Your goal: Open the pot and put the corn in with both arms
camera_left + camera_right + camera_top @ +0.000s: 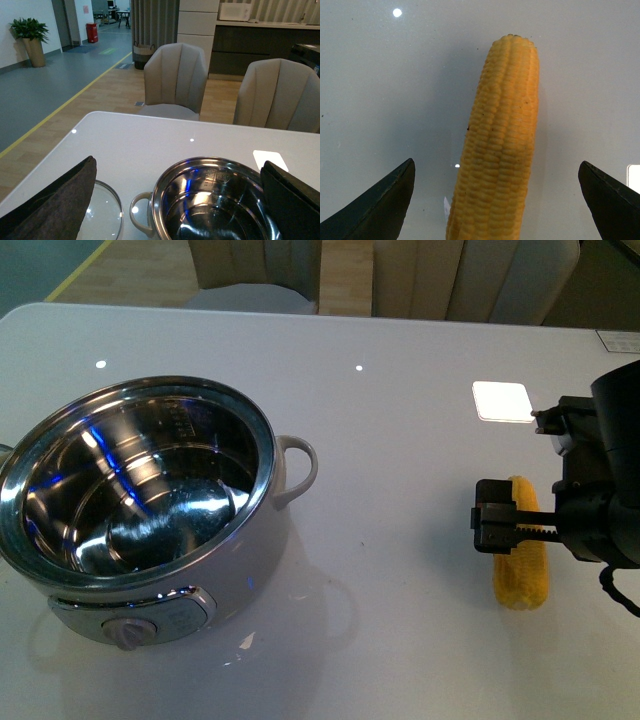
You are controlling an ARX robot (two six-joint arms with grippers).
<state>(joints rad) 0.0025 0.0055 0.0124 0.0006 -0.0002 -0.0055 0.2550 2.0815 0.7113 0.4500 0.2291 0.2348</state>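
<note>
The pot (pixel 140 505) stands uncovered on the left of the white table, its steel bowl empty and its dial facing front. It also shows in the left wrist view (pixel 215 205). My left gripper (pixel 178 163) is open and hovers near the pot; it is out of the front view. A glass lid (pixel 102 215) lies flat on the table beside the pot's handle. The corn (pixel 522 565) lies on the table at the right. My right gripper (pixel 497 520) is open just above it, and in the right wrist view (pixel 496 164) its fingers straddle the corn (pixel 500 135) without touching.
A flat white square lies on the white table (pixel 400 420) near the right arm. Beige chairs (pixel 255 265) stand behind the far edge. The pot's loop handle (pixel 300 465) points toward the corn.
</note>
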